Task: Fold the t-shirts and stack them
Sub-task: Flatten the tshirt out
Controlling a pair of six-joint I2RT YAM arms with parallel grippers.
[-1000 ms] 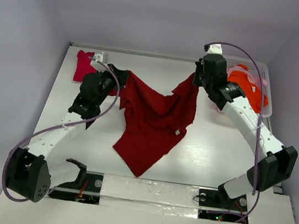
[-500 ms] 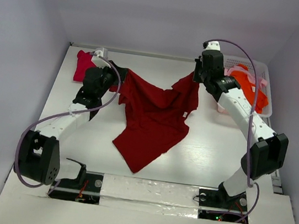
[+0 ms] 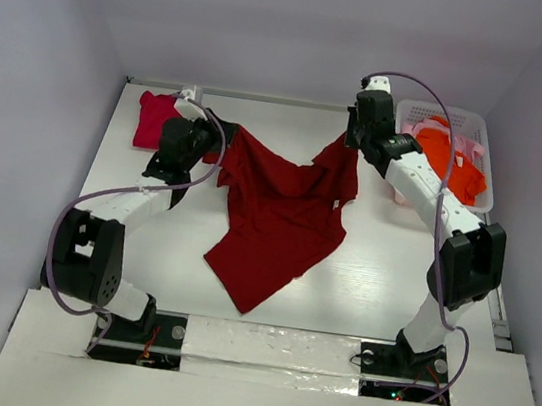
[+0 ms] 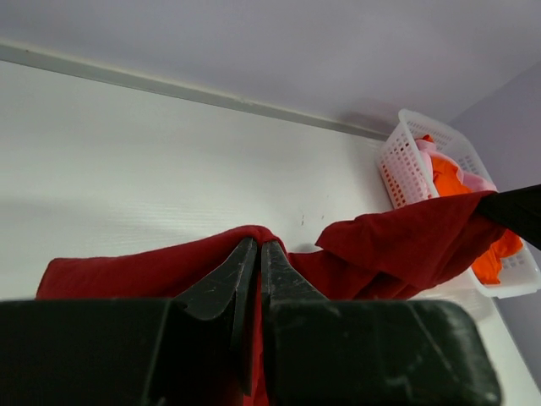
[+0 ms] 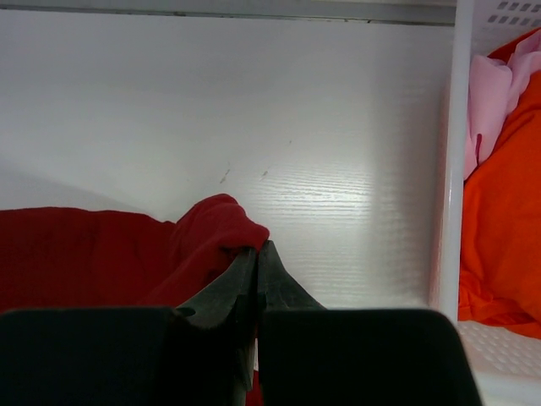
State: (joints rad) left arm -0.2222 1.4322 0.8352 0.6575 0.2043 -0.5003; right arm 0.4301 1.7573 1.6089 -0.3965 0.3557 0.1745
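Two grippers hold one large dark red t-shirt [image 3: 279, 214] up by its top edge over the far half of the white table [image 3: 382, 274]. The left gripper [image 4: 259, 250] has its jaws pressed together on a fold of the red cloth at the shirt's upper left. The right gripper [image 5: 256, 254] is clamped in the same way on a bunched edge at the shirt's upper right.

From above, the cloth sags between the two pinch points. Its lower part lies on the table and narrows to a point close to the near edge, between the two arm bases.

A crimson-pink t-shirt [image 3: 151, 121] lies folded in a compact rectangle at the far left corner of the table, just beyond the left wrist. A white lattice basket [image 4: 397, 161] stands at the far right edge, beside the right arm. It holds a bright orange t-shirt [image 5: 503, 228], with a pale pink t-shirt [image 5: 494, 101] bunched against the basket's left wall, touching the orange one.
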